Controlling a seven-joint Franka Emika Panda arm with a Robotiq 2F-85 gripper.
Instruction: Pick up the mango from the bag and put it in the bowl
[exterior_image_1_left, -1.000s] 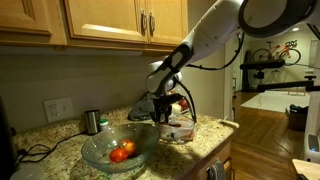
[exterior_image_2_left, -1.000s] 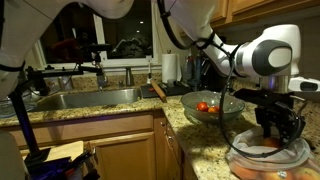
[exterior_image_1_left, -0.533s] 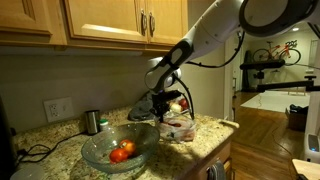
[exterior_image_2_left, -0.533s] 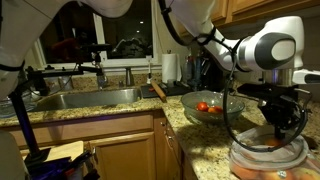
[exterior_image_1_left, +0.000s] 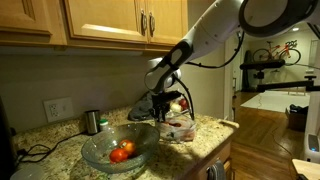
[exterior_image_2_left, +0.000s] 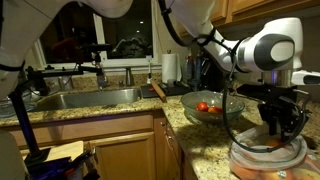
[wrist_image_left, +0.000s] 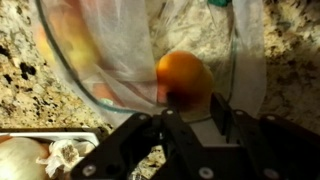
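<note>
My gripper (wrist_image_left: 193, 108) is part open by the orange mango (wrist_image_left: 183, 75). The mango sits at the mouth of the crinkly clear plastic bag (wrist_image_left: 110, 50), which spreads over the granite counter behind it. In both exterior views the gripper (exterior_image_1_left: 163, 110) (exterior_image_2_left: 281, 124) hangs just over the bag (exterior_image_1_left: 181, 129) (exterior_image_2_left: 268, 152) at the counter's end. The wide clear glass bowl (exterior_image_1_left: 95, 155) (exterior_image_2_left: 226, 110) stands beside it on the counter with red fruits inside.
A small steel cup (exterior_image_1_left: 92, 121) stands behind the bowl by the wall. A white container with onion and garlic (wrist_image_left: 40, 160) lies beside the bag. A sink (exterior_image_2_left: 85, 98) lies further along the counter. Wall cabinets (exterior_image_1_left: 120, 20) hang overhead.
The gripper rose a little over the bag between one second and half a second ago. Since then the gripper's fingers have moved a little.
</note>
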